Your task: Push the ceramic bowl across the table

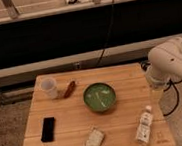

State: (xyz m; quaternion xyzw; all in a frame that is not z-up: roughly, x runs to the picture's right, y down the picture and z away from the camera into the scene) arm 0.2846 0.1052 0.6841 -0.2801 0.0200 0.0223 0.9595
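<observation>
Pale butcher-block table [70,115] of glued wooden strips, dark wall behind. The round, glossy green ceramic bowl [99,96] sits mid-table, mouth up. The gripper [155,89] hangs at the table's right edge; whether it is spread cannot be told.

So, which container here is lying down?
The bottle, front right; white cup and ceramic bowl stand upright. The hand hangs by the table's right edge.

Smooth white rounded arm [173,62] — pale gripper [156,90] at the table's [126,126] edge

The ceramic bowl [99,96] looks glossy green; the bench [120,78] is smooth, pale wood strips; the hand [156,89], at the bench's right edge, sits below smooth white casing [173,61].
</observation>
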